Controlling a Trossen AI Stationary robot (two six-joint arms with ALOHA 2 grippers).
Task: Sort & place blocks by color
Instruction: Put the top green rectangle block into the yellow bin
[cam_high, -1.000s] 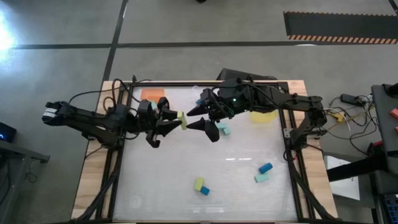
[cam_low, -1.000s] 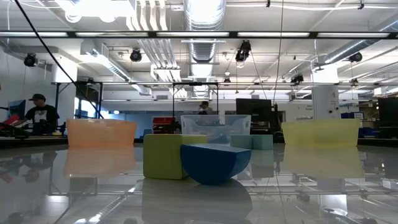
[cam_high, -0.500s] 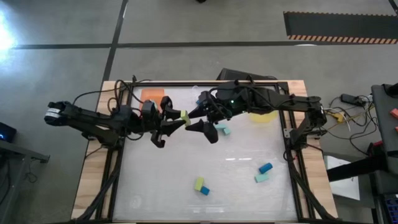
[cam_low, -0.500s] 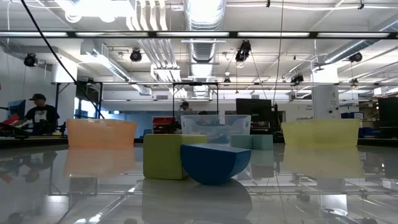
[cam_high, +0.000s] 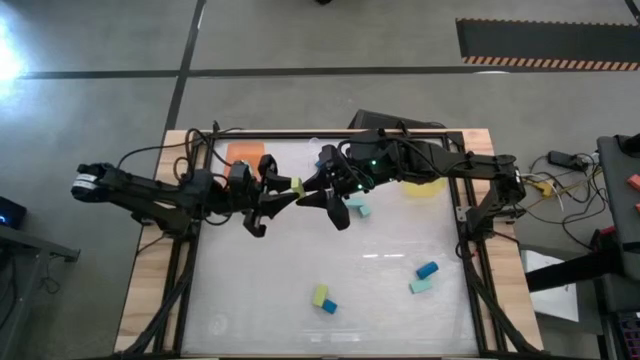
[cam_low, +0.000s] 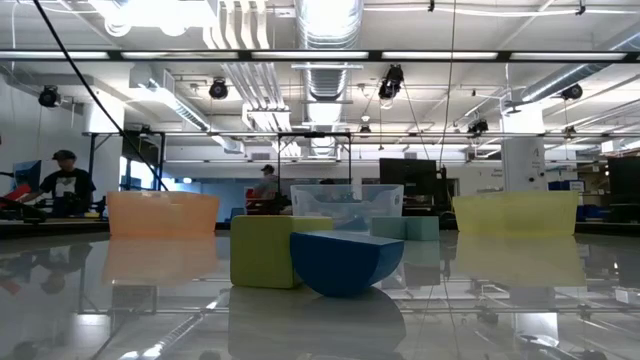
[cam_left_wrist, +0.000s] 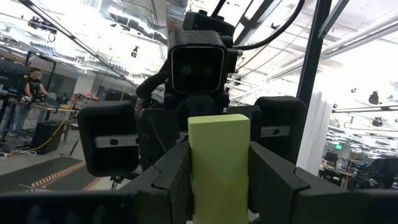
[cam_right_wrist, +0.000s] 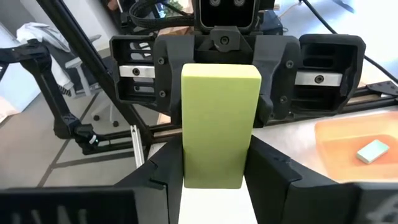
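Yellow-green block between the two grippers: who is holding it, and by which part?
Both hold the yellow-green block above the table: the left gripper and the right gripper each clamp opposite ends.

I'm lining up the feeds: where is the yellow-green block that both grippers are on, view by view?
High view: the yellow-green block sits between the left gripper and right gripper, above the table's back part.
Low view: not in it; the yellow-green block on the table there is another one.
Left wrist view: centre, between the fingers.
Right wrist view: centre.
Shared landmark: the orange tray, also in the right wrist view.
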